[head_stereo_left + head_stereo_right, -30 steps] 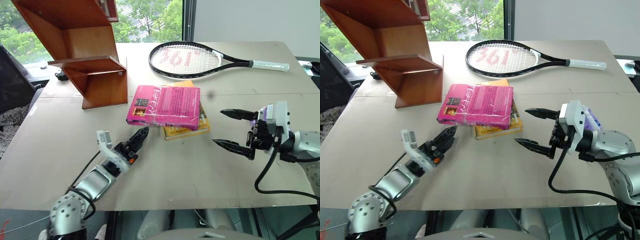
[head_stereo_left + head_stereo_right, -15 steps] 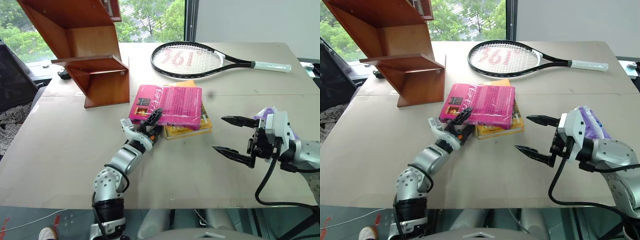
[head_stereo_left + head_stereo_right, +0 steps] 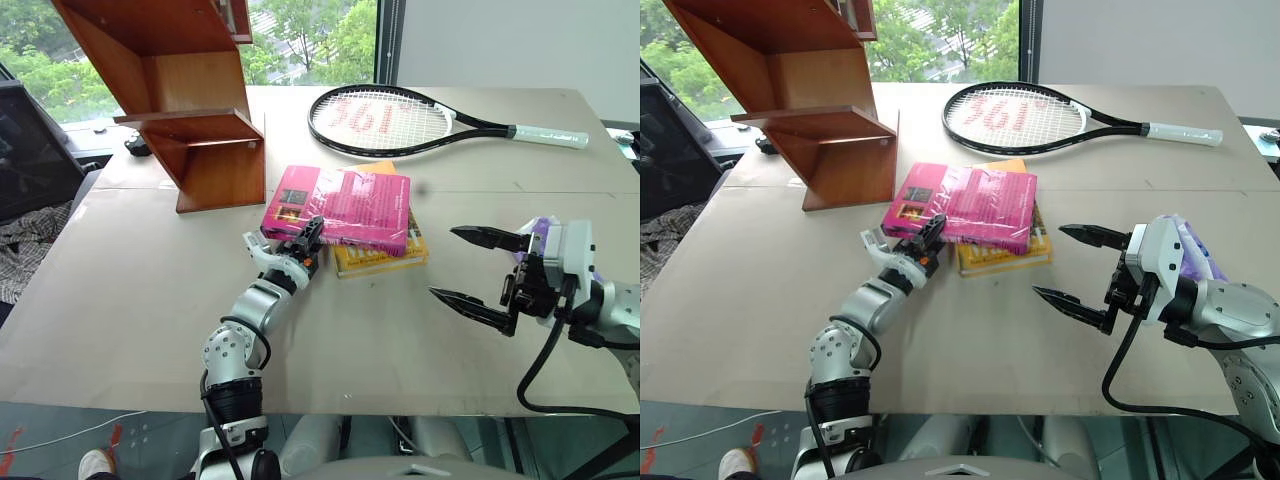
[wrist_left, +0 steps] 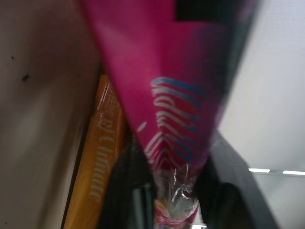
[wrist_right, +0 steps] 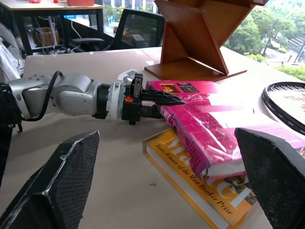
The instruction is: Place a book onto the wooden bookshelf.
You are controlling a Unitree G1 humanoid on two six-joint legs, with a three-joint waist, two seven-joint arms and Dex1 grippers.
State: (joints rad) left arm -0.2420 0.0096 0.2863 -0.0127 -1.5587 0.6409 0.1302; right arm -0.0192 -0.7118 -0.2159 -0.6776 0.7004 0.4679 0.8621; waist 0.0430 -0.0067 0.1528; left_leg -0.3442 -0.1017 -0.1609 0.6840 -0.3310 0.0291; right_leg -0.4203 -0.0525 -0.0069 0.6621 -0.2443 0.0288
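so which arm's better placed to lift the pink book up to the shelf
Left. The left gripper is already shut on the near corner of the book, on the side facing the wooden bookshelf. The right gripper hangs open, apart from the book and farther from the shelf.

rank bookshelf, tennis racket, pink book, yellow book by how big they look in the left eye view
1. wooden bookshelf
2. tennis racket
3. pink book
4. yellow book, mostly hidden under the pink one, so its full size is unsure
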